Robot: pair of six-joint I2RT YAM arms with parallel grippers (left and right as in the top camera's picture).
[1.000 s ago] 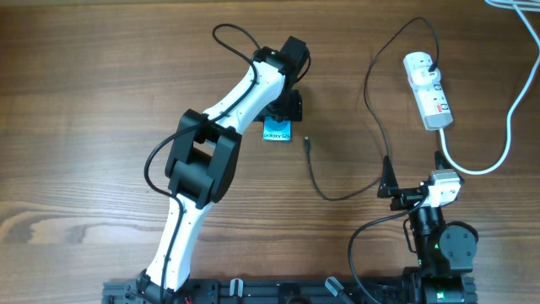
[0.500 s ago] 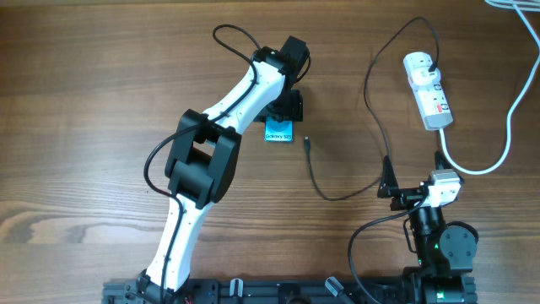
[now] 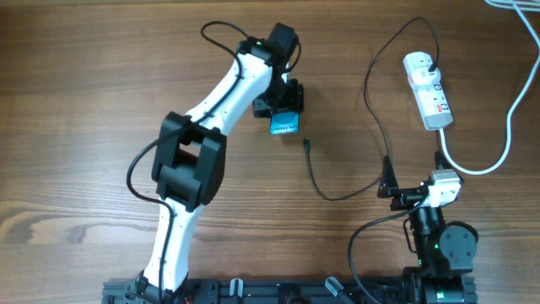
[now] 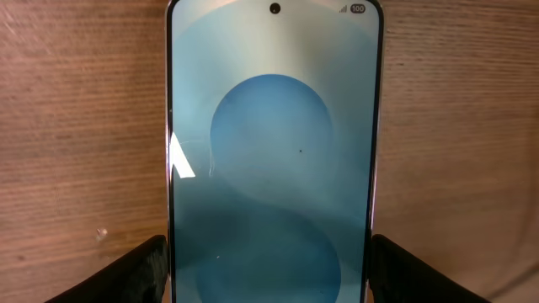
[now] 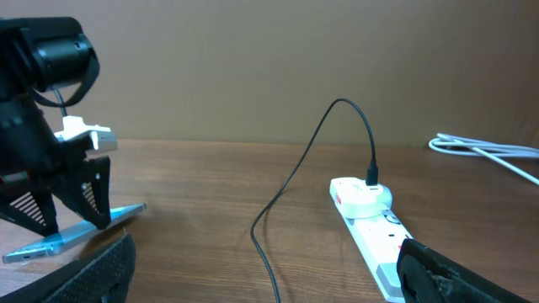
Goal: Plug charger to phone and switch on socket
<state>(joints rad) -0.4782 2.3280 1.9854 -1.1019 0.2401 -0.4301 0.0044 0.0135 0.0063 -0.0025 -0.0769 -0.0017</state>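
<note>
The phone [image 3: 286, 126], with a cyan screen, is gripped by its side edges in my left gripper [image 3: 279, 108]. In the left wrist view the phone [image 4: 274, 160] fills the middle between both fingers [image 4: 269, 269]. In the right wrist view the phone [image 5: 72, 235] is tilted, one end raised off the table. The charger's black cable [image 3: 369, 93] runs from its plug in the socket [image 3: 429, 102] to a loose connector tip [image 3: 307, 143] lying just right of the phone. My right gripper [image 3: 390, 179] is open and empty [image 5: 269, 282], well short of the socket [image 5: 370, 220].
The socket's thick white cord [image 3: 509, 127] loops off the right side of the wooden table [image 3: 101, 101]. The black cable [image 5: 278, 210] curves across the table between the two arms.
My left arm has swung its elbow to the left. The phone in its grip has shifted slightly right and away, and now sits at a tilt. The right arm has not moved.
</note>
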